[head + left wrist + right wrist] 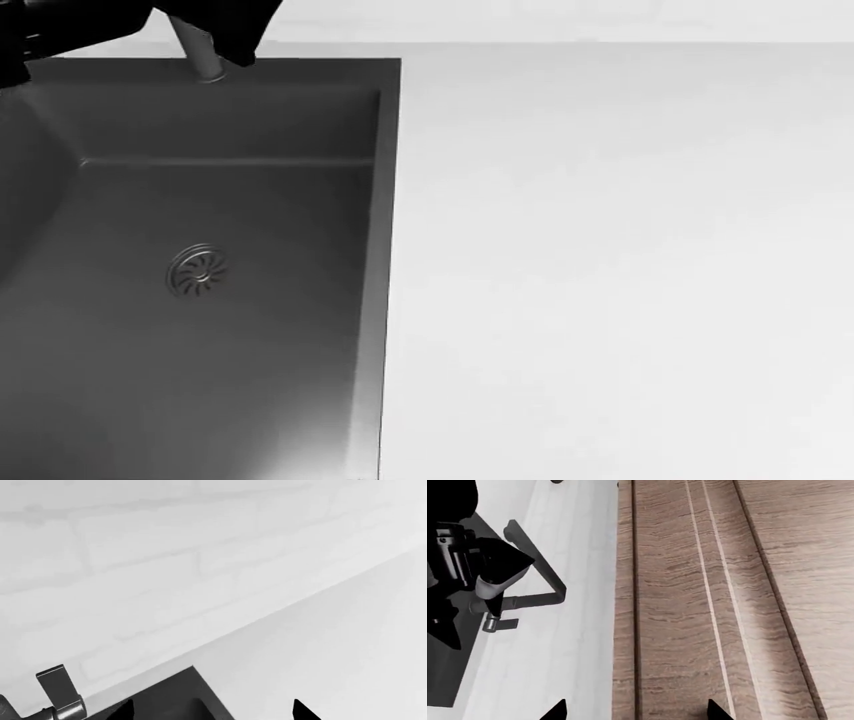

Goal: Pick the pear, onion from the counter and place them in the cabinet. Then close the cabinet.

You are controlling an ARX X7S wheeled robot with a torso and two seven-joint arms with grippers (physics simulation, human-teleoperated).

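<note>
Fingers of the left gripper point(213, 711) are spread and empty, hanging over the sink point(200, 280) corner by the tiled wall point(133, 555). Those on the right gripper point(635, 711) are also spread, facing wood cabinet doors point(707, 605). Neither pear nor onion shows on the white bench point(614, 260). Both would likely be light, firm and smooth; grip across the widest part.

Head view straight down on sink point(200, 270); wrist views near faucet point(527, 580).
</note>
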